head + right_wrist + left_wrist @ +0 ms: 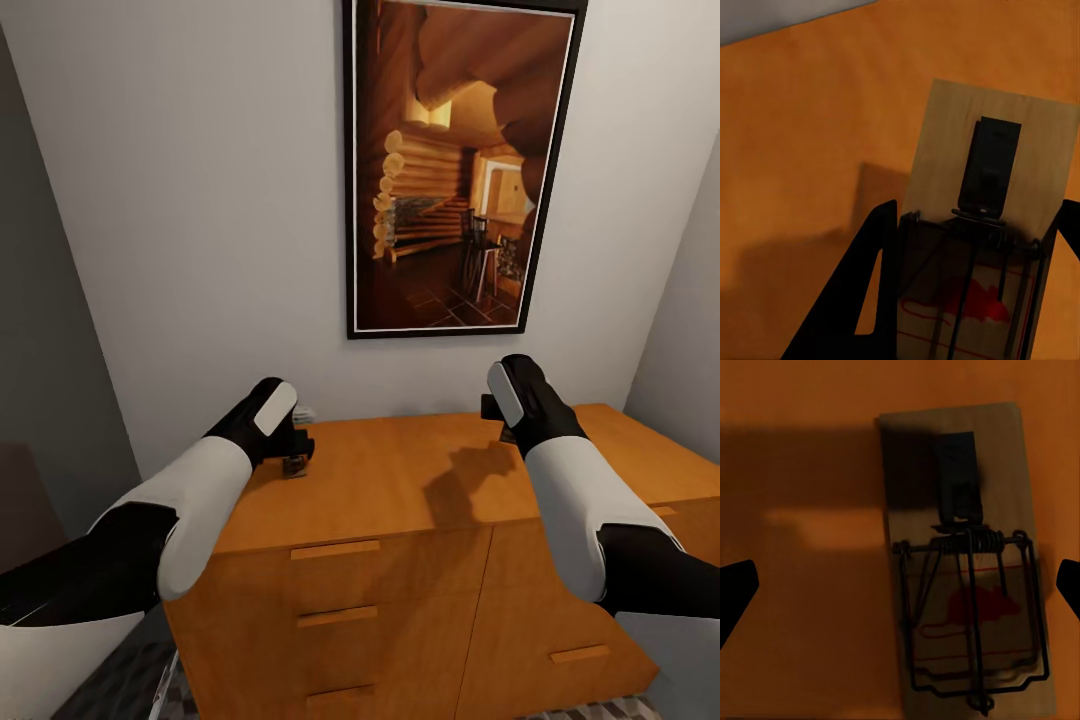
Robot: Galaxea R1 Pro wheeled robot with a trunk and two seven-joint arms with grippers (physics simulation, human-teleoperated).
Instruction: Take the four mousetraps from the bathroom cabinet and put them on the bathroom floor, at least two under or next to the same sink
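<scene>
Orange-brown cabinet (400,500) top carries the traps. The left gripper (296,452) hangs above one mousetrap (964,562), fingers spread wide and clear of it. The right gripper (967,285) straddles a second mousetrap (994,195), jaws apart. Behind hangs a framed picture (460,165).

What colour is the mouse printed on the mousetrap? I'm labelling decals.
Red, clearest in the left wrist view on the mousetrap.
</scene>
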